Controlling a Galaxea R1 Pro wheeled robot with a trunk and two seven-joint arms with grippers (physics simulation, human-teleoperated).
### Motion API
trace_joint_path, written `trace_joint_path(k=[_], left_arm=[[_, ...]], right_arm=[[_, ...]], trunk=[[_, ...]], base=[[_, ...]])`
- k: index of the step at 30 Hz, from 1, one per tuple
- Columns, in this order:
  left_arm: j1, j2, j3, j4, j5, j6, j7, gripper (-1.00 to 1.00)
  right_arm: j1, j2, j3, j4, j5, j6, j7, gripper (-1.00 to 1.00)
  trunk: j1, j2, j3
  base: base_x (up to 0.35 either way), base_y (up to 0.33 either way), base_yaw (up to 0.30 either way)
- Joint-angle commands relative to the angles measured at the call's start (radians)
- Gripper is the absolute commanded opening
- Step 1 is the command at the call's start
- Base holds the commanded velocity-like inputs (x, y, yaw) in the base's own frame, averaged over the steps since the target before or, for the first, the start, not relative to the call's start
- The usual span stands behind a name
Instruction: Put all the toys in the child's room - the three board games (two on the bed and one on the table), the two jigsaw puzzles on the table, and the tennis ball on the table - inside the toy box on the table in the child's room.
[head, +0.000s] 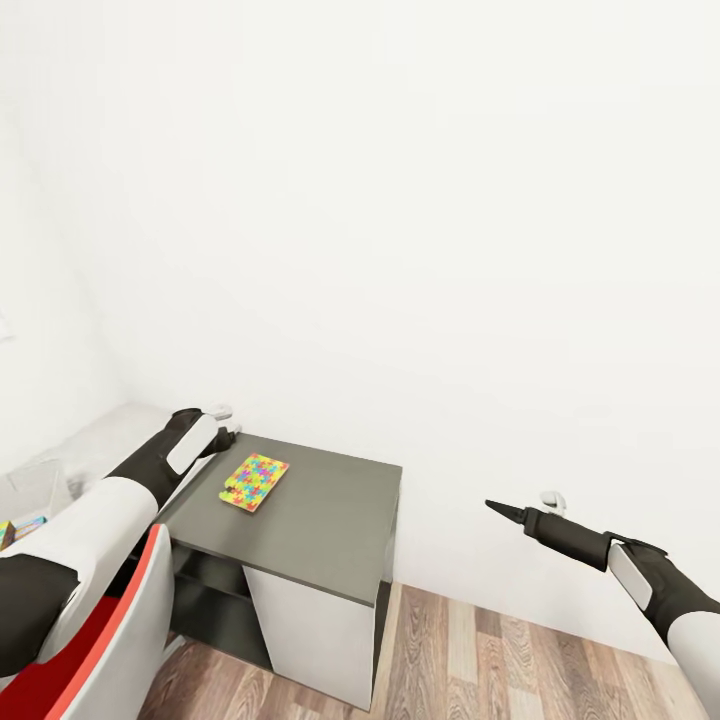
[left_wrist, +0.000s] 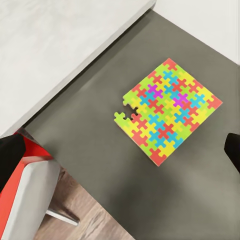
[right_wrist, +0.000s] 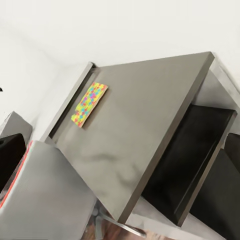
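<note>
Dark grey worktop (head: 310, 520) is sitting against the white wall, and a bright jigsaw puzzle (head: 254, 481) is lying flat on it near its far left corner, one piece poking out at the edge. The left pincer (head: 222, 432) is hovering just beside that corner, empty, though I cannot tell how wide it is parted. The right pincer (head: 500, 510) is hanging well off to the side over the wooden floor (head: 480, 650), holding nothing, its fingers spread wide open.

A red-and-white chair (head: 120, 630) stands by white walls (head: 400, 200) on wood flooring (head: 480, 660).
</note>
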Motion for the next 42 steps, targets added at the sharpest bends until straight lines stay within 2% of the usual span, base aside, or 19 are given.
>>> trace_joint_path(k=[1,5,11,14,22,29,34,42], left_arm=[[-0.001,0.002,-0.008,-0.002,0.01,0.001,0.009,1.0],[0.0,0.003,-0.007,-0.003,0.01,0.001,0.01,1.0],[0.003,0.009,-0.006,-0.006,0.011,0.001,0.006,1.0],[0.004,0.01,-0.006,-0.007,0.011,0.001,-0.017,1.0],[0.003,0.013,-0.001,0.002,0.007,0.007,-0.172,1.0],[0.002,0.014,-0.001,0.009,0.008,0.007,-0.201,1.0],[0.002,0.018,-0.003,0.015,0.005,0.004,-0.204,1.0],[0.002,0.069,-0.005,0.022,0.0,0.001,-0.207,1.0]], right_arm=[[-0.001,0.0,-0.001,0.0,-0.006,0.01,0.01,1.0],[-0.001,-0.001,-0.006,0.0,-0.005,0.009,0.055,1.0],[-0.001,-0.003,-0.008,0.001,-0.005,0.01,0.076,1.0],[-0.001,-0.004,-0.008,0.001,-0.006,0.011,0.08,1.0],[-0.001,-0.009,-0.009,0.002,-0.007,0.012,0.101,1.0],[-0.001,-0.01,-0.01,0.006,-0.008,0.011,0.151,1.0],[-0.001,-0.008,-0.014,0.008,-0.009,0.001,0.16,1.0],[-0.001,0.001,-0.016,0.01,-0.009,-0.017,0.16,1.0]], trunk=[[0.004,-0.009,-0.005],[0.02,-0.037,-0.018],[0.043,-0.079,-0.037],[0.054,-0.1,-0.046],[0.054,-0.1,-0.046],[0.054,-0.1,-0.046],[0.054,-0.1,-0.046],[0.054,-0.1,-0.046]], base=[[0.0,0.0,0.0],[0.0,0.0,0.0],[0.0,0.0,0.0],[0.0,0.0,0.0],[0.0,0.0,0.0],[0.0,0.0,0.0],[0.0,0.0,0.0],[0.0,0.0,0.0]])
